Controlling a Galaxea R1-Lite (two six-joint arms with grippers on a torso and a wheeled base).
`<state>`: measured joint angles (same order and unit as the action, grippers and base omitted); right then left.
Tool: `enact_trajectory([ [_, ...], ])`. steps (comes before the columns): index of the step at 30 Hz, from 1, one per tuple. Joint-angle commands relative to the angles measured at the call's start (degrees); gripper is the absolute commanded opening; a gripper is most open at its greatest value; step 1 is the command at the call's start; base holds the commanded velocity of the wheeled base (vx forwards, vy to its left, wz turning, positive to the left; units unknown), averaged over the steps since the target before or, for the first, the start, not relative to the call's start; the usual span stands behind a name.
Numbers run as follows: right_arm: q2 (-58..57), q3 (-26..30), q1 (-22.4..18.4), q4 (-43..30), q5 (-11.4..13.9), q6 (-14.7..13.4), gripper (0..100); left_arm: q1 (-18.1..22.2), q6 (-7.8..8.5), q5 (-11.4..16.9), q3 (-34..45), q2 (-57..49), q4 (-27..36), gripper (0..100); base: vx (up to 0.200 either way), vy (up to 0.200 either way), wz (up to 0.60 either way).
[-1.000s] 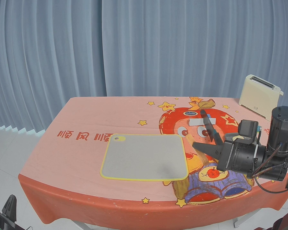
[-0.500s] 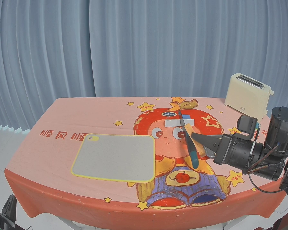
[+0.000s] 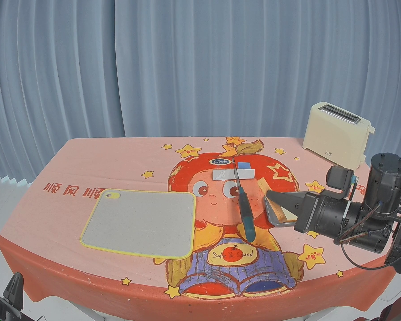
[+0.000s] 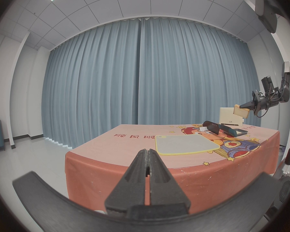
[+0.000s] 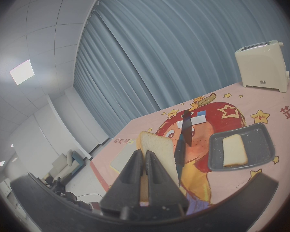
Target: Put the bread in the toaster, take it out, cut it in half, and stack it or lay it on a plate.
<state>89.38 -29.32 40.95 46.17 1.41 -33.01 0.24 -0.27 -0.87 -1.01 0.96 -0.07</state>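
Note:
My right gripper is shut on a slice of bread, held upright in the air over the table's right part. From the head view the gripper hangs above a grey tray, and the held bread shows edge-on. A second slice lies in the tray. The cream toaster stands at the table's far right corner with its slot empty. A knife with a teal handle lies left of the tray. My left gripper is shut on nothing, low in front of the table's edge.
A grey cutting board with a yellow rim lies on the left half of the printed pink tablecloth. A blue-grey curtain hangs behind the table. A white and blue tape patch sits under the knife's blade.
The head view has swung, so everything slid left in the picture. Against the table, my right gripper with the bread has gone from beside the cutting board to above the tray.

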Motion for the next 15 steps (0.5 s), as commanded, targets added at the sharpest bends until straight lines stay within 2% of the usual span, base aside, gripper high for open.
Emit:
enact_trajectory([
  [1,1.1,0.8,-0.5,0.6,-0.4,2.0,0,0.0,0.00,0.0,1.0,0.1,0.0,0,0.000,0.000,0.00],
  [5,1.1,0.8,-0.6,1.1,-3.2,3.1,0,0.0,0.00,0.0,1.0,0.1,0.0,0,0.000,0.000,0.00],
  [6,1.1,0.7,-1.4,1.1,-4.5,4.6,0,0.0,0.00,0.0,1.0,0.1,0.0,0,0.000,0.000,0.00],
  [7,1.1,0.7,-1.6,1.1,-4.7,4.9,0,0.0,0.00,0.0,1.0,0.1,0.0,0,0.000,0.000,0.00],
  [8,1.2,0.8,-3.2,0.9,-6.0,8.1,0,0.0,0.00,0.0,1.0,0.1,0.0,0,0.000,0.000,0.00],
  [10,1.1,1.3,-3.7,0.2,-6.7,11.4,0,0.0,0.00,0.0,1.0,0.1,0.0,0,0.000,0.000,0.00],
  [13,1.3,0.7,-3.9,0.0,-9.3,15.0,0,0.0,0.00,0.0,1.0,0.1,0.0,0,0.000,0.000,0.00],
  [14,1.3,0.7,-3.9,-0.1,-9.5,15.1,0,0.0,0.00,0.0,1.0,0.1,0.0,0,0.000,0.000,0.00],
  [15,2.6,-1.3,-4.4,-1.2,-12.2,17.5,0,0.0,0.00,0.0,1.0,0.1,0.0,0,0.000,0.000,0.00],
])
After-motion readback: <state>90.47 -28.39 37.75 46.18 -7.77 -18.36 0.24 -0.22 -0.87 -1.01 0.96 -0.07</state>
